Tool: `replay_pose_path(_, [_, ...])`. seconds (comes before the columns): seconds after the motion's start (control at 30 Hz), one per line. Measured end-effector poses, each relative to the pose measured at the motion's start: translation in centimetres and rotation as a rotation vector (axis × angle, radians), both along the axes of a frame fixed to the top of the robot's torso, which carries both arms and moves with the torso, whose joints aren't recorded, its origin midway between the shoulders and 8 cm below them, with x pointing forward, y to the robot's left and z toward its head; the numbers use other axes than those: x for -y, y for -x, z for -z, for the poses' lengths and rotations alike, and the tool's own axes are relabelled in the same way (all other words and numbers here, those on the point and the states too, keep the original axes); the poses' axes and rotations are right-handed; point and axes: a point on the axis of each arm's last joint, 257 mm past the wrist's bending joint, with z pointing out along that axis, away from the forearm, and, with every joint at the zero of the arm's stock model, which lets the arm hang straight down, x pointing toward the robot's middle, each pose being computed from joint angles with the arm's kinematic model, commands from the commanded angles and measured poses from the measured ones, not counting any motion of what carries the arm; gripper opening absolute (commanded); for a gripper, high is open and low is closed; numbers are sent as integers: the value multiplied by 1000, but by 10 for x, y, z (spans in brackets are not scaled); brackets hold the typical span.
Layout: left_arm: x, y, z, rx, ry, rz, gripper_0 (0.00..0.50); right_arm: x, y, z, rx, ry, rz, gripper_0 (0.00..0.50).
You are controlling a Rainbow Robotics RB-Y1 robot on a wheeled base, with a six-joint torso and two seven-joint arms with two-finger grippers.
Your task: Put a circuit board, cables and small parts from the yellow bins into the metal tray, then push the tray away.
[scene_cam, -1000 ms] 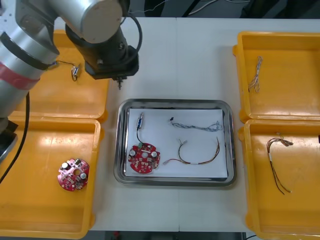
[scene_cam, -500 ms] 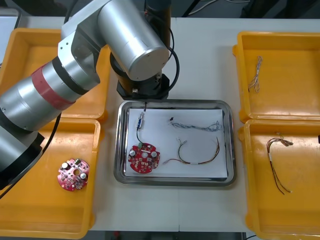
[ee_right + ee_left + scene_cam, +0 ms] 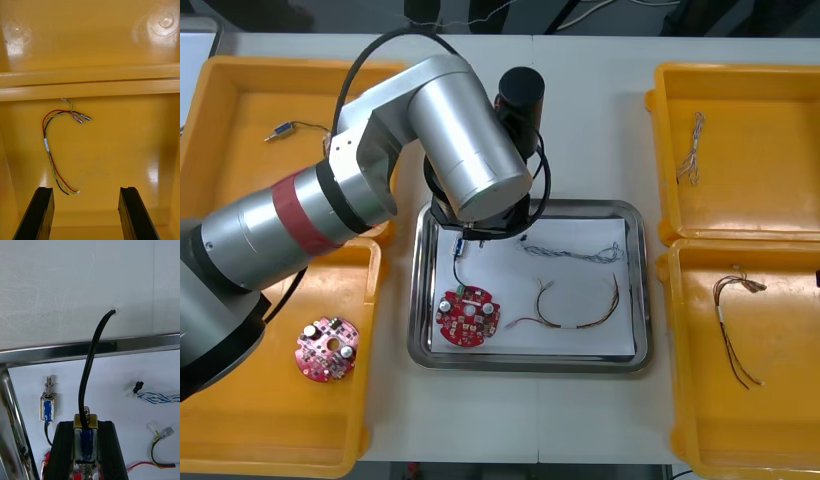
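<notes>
tray [image 3: 600, 205] between bins [image 3: 760, 130] (board [image 3: 468, 317], cables [image 3: 575, 252] inside)

Past the fingers [image 3: 65, 450] of your left gripper [image 3: 85, 427], the metal tray [image 3: 93, 348] has a mirror-smooth rim and matt white floor; beyond your right gripper [image 3: 85, 193], the yellow bin [image 3: 112, 142] is glossy plastic.

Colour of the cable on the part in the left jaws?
Black cable, best seen in left wrist view.

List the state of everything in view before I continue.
left pincer, shut on small metal part, over the metal tray
right pincer, open, over red and yellow cable in yellow bin
metal tray, white inside, partly loaded
circuit board, lying flat in tray
blue and white cable, loose in tray
</notes>
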Motion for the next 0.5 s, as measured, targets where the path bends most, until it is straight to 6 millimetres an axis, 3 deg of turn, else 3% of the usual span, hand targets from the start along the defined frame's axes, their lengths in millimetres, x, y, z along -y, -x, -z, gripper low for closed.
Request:
replay_pose_path(0.3, [1,3,30,17,-14,24,0,0,0,0,1,0,-1,500])
replay_pose_path(0.5, [6,4,39,25,-5,37,0,0,0,0,1,0,-1,500])
